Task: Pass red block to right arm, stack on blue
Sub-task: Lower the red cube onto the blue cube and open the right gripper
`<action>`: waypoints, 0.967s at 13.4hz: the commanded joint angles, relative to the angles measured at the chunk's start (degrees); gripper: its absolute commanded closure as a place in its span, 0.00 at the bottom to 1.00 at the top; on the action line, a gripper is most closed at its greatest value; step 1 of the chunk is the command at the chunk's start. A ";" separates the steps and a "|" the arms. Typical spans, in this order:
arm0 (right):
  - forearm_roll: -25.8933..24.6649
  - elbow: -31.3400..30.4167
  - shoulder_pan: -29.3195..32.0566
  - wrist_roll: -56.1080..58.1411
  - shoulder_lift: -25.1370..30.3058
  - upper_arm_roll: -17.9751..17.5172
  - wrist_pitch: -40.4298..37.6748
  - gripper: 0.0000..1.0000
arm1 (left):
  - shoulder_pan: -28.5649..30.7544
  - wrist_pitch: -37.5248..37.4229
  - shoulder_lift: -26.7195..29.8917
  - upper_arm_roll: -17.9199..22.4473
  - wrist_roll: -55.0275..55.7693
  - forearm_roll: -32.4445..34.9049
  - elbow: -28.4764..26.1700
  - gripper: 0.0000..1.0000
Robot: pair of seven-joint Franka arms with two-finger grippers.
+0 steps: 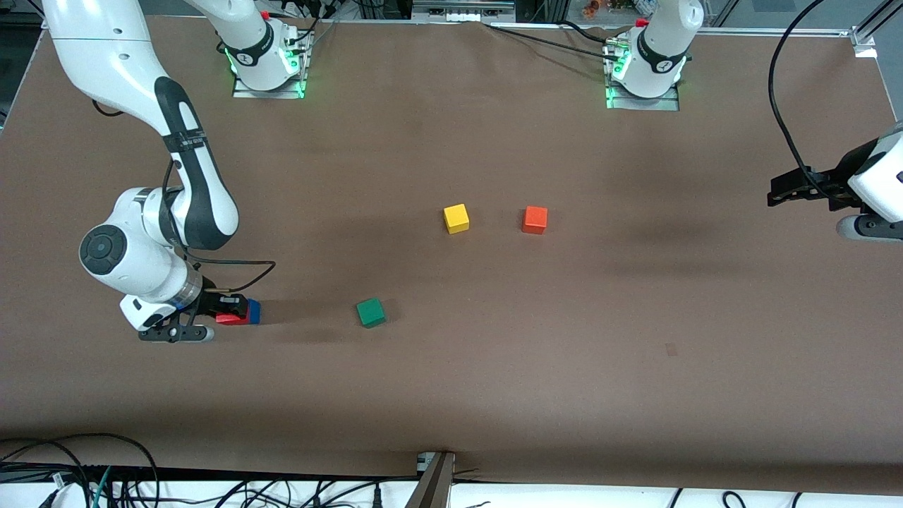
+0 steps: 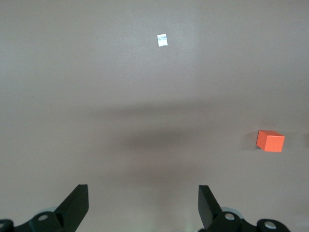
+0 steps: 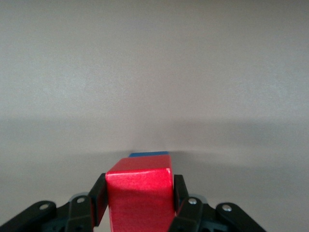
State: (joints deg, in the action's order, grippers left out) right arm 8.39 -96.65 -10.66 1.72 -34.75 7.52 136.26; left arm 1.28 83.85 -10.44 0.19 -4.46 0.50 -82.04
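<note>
Right gripper (image 3: pixel 140 205) clamps red block (image 3: pixel 140 198) over blue block (image 1: pixel 254 311), contact unclear, near table edge at right arm's end. Left gripper (image 2: pixel 143 205) spread wide, waiting.

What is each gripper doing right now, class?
Left gripper: open, empty, waiting at its end of the table.
Right gripper: shut on the red block, over the blue block.

yellow cube (image 1: pixel 456 218) | orange cube (image 1: pixel 535 219) beside it, toward the left arm's end | green cube (image 1: pixel 370 312) nearer the front camera | brown table (image 1: pixel 635 339)
</note>
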 commanded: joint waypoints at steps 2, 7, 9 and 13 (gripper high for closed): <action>0.67 -0.64 -0.15 -0.75 0.30 -0.13 -0.12 1.00 | 0.13 -0.53 -0.98 -0.02 0.50 0.65 1.97 0.00; 0.67 -0.90 -0.15 -0.75 0.30 -0.05 -0.12 0.94 | 0.21 -0.53 -0.98 -0.02 0.41 0.56 1.89 0.00; 0.67 -0.91 -0.15 -0.75 0.30 -0.13 -0.12 0.92 | 0.21 -0.53 -0.98 -0.02 0.41 0.56 1.97 0.00; 0.67 -0.99 -0.15 -0.67 0.30 -0.13 -0.12 0.81 | 0.21 -0.53 -0.98 -0.02 0.41 0.56 1.97 0.00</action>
State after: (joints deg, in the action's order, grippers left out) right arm 8.43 -96.66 -10.66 1.65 -34.75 7.51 136.19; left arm 1.39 83.85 -10.45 0.25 -4.46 0.50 -82.04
